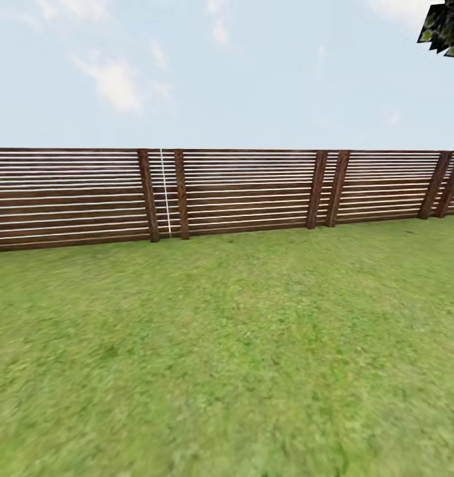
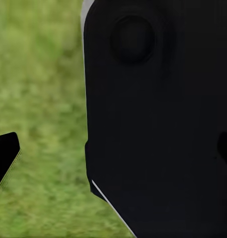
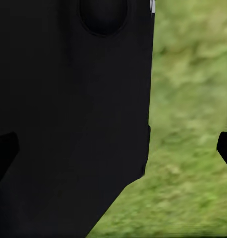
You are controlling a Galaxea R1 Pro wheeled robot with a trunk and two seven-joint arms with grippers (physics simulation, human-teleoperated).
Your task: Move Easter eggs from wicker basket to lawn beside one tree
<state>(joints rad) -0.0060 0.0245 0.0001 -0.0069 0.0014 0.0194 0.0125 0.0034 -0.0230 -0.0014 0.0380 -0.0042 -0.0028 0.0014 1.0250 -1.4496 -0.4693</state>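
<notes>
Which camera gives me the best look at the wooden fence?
The head view: the brown slatted fence runs across its whole width behind the lawn. Both wrist views show grass beside dark robot bodywork, with none of the fence.

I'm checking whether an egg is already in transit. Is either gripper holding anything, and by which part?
Nothing held, as far as shown: the fingertips at the left wrist view's edge and the right wrist view's edge stand apart with only lawn and dark robot body between.
</notes>
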